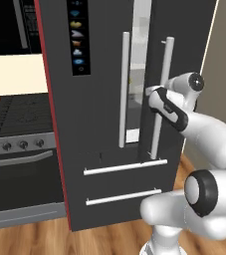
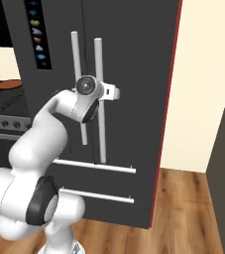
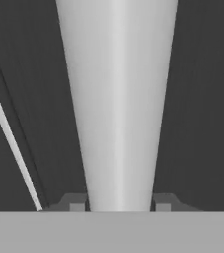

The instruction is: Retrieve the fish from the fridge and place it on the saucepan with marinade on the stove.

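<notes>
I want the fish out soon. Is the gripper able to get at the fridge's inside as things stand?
Probably not yet: the gripper is shut on the right door handle, and the fridge door stands only a crack open, so the door still blocks the shelves.

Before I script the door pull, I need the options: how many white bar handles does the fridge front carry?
4: two long upright handles, left one free, right one gripped by the hand; two horizontal drawer handles below, upper and lower. None appear hidden.
</notes>
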